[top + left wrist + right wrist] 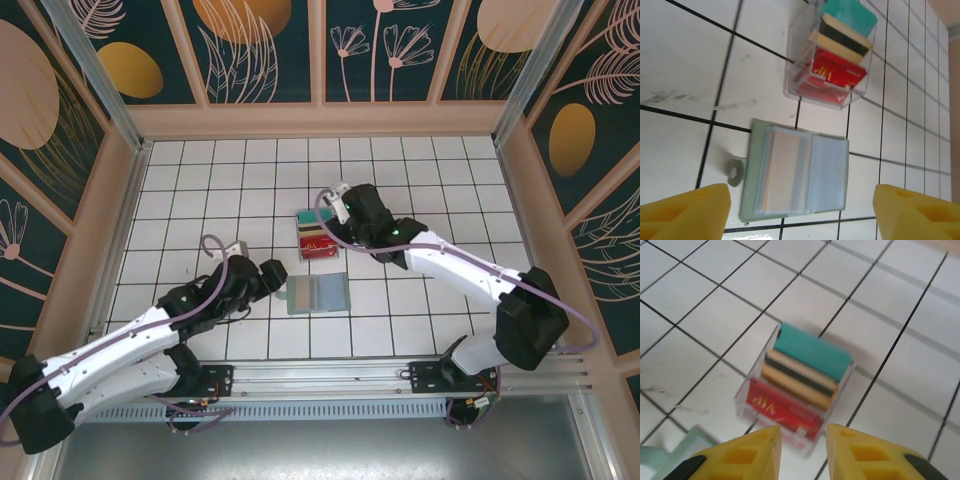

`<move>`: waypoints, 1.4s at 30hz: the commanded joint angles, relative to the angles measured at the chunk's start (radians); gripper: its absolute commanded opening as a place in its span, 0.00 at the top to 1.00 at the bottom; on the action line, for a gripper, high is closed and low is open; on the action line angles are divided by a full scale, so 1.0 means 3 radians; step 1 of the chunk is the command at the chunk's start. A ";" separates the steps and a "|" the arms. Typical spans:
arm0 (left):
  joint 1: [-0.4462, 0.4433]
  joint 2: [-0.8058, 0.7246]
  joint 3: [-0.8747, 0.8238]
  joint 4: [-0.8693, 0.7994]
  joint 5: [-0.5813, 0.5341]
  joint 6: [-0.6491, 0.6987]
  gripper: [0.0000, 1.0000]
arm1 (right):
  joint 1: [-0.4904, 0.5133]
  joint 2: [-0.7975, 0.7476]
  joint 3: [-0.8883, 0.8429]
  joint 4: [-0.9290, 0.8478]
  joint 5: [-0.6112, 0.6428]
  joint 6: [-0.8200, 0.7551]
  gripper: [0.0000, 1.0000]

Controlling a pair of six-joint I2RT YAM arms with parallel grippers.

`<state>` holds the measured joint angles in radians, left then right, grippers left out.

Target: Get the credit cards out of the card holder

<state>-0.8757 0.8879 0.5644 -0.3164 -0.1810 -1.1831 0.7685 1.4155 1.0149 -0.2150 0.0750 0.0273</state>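
Grey-green card holder point(795, 172) lies open (light-blue half showing); left gripper point(800, 215) hovers spread wide, right gripper point(802, 452) narrowly parted.

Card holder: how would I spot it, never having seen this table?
Look near the middle of the white tiled table, just below the clear tray in the top view. The card holder lies flat and open there, grey-green with a light-blue panel, unlike the tray's teal, tan and red stack.

Tray point(796, 65) is clear glossy plastic, cards point(837, 75) in it smooth shiny plastic. Wallet point(795, 175) looks matt, with a sheeny see-through sleeve. White tiles point(685, 65) are glossy, scuffed.
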 commanded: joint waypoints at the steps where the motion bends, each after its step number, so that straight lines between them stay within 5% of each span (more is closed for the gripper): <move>1: 0.0011 0.0190 -0.0058 0.0437 0.0264 0.0114 0.29 | -0.0038 -0.0124 -0.0378 -0.0151 -0.0183 0.1141 0.69; 6: 0.0012 0.0478 -0.0122 0.0804 0.0460 0.0150 0.36 | -0.0082 -0.0372 -0.1040 0.0192 -0.0577 0.1986 0.66; 12: 0.0009 0.0753 -0.0126 0.0940 0.0591 0.0204 0.43 | -0.0082 -0.0353 -0.1488 0.0586 -0.0803 0.2403 0.64; 42: -0.0057 0.1538 -0.0285 0.1268 0.0740 0.0187 0.47 | 0.0051 0.0230 -0.1588 0.0949 -0.0961 0.2565 0.76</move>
<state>-0.8848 1.3361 0.4934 0.0448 0.0265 -1.1370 0.7704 1.4693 0.5484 0.0566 -0.2073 0.7849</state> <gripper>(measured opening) 0.532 0.237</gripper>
